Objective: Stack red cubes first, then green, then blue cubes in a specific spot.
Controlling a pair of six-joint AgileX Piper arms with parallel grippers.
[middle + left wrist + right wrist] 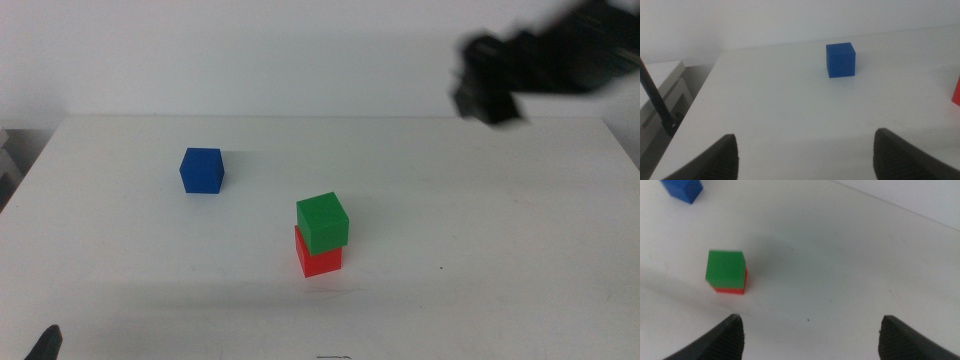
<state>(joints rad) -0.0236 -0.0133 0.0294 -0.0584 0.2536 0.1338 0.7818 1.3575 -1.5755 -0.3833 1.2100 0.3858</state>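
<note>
Right wrist view: right gripper [810,330] fingers spread wide, empty, above green cube [726,268] on red cube [731,288].

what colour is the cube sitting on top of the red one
Green: the green cube shows best in the middle view.

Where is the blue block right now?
In the middle view the blue cube sits alone on the white table, left of centre, behind and to the left of the green cube stacked on the red cube.

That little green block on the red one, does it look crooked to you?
Slightly. The green cube sits twisted on the red cube, overhanging toward the right, though it rests flat. The blue cube stands apart, unstacked.
</note>
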